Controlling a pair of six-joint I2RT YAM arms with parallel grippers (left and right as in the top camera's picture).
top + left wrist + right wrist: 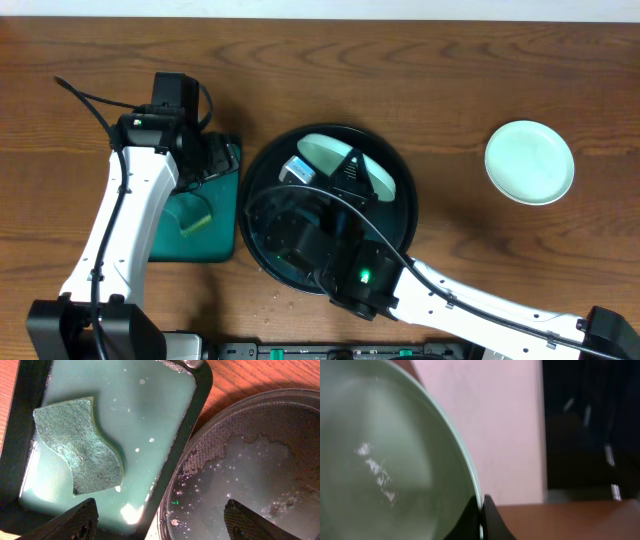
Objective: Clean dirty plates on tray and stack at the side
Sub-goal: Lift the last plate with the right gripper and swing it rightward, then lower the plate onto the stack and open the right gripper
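Observation:
My right gripper (352,172) is over the large round black tray (400,215). It is shut on the rim of a pale mint-green plate (335,158) and holds it tilted up on edge. In the right wrist view the jaws (481,519) pinch that plate's rim (385,460), and pale streaks show on its face. A second mint-green plate (529,162) lies flat on the table at the right. A small pale object (297,170) sits beside the held plate; I cannot tell what it is. My left gripper (160,520) is open and empty, straddling the gap between the two trays.
A rectangular dark-green tray (226,235) left of the black tray holds soapy water and a green sponge (77,445), which also shows in the overhead view (195,217). The black tray (260,460) holds foamy water. My right arm crosses the table's front right.

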